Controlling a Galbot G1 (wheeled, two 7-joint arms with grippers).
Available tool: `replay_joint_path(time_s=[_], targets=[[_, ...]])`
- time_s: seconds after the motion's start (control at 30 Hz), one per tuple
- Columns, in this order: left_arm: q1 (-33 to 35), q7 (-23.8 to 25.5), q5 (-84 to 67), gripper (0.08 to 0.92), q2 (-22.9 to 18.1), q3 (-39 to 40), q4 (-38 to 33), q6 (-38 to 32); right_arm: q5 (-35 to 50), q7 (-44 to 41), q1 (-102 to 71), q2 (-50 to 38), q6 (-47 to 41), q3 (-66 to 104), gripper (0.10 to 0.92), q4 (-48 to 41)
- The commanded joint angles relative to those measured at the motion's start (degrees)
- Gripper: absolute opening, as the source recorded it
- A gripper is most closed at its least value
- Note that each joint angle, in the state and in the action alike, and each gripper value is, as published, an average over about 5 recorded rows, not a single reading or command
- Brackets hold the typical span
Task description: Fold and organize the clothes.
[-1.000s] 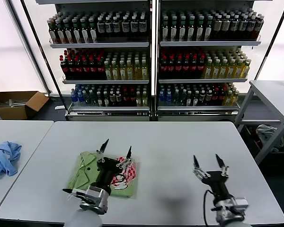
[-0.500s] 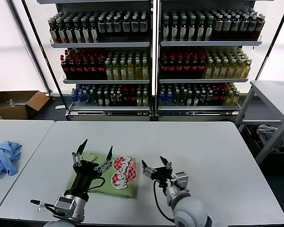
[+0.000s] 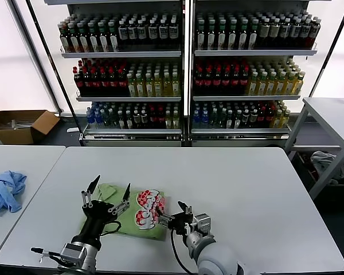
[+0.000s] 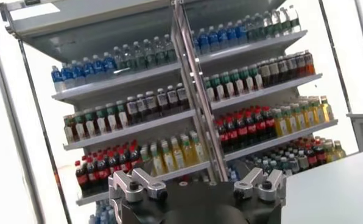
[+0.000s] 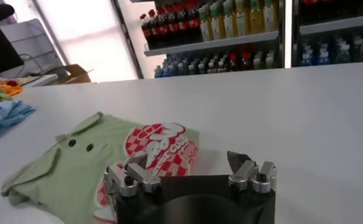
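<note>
While open, both grippers [image 3: 107, 193] [image 3: 171, 215] beside shirt [image 3: 135, 211]

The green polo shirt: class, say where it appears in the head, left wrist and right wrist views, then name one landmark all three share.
Head view: green polo shirt lies folded on the table's near left part, between the two grippers.
Left wrist view: not in it.
Right wrist view: it lies just beyond the right gripper.
Shared landmark: the bottle shelves.

Left gripper [image 3: 106, 195] hides part of polo shirt [image 3: 139, 220]; shelf bottles' [image 3: 132, 80] labels too small to read.
</note>
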Motion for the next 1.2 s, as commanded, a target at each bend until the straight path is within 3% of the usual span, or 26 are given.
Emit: replay_joint_path(time_s=[0.03,0.47,0.63,0.93,1.2], targets=[[1.4,0.8,0.3,0.823,-0.3,-1.3,0.3,-0.2,-0.6,-1.1,-2.2,1.0,0.1,-0.2,0.823,-1.3],[1.2,0.8,0.3,0.823,-0.3,-1.2,1.3,-0.3,-1.6,-4.1,0.4,4.5,2.0,0.4,0.823,-9.8],[1.1,0.8,0.3,0.823,-0.2,-1.2,1.6,-0.3,-2.0,-4.5,1.3,5.8,2.5,-0.4,0.783,-11.1],[1.0,0.6,-0.4,0.823,0.1,-1.2,1.4,0.6,-3.1,-5.1,1.6,6.7,3.5,-1.9,0.536,-12.2],[0.7,-1.7,-8.4,0.823,1.5,-1.4,-2.3,6.7,-6.3,-5.4,1.3,5.0,5.5,-1.3,0.302,-9.6]])
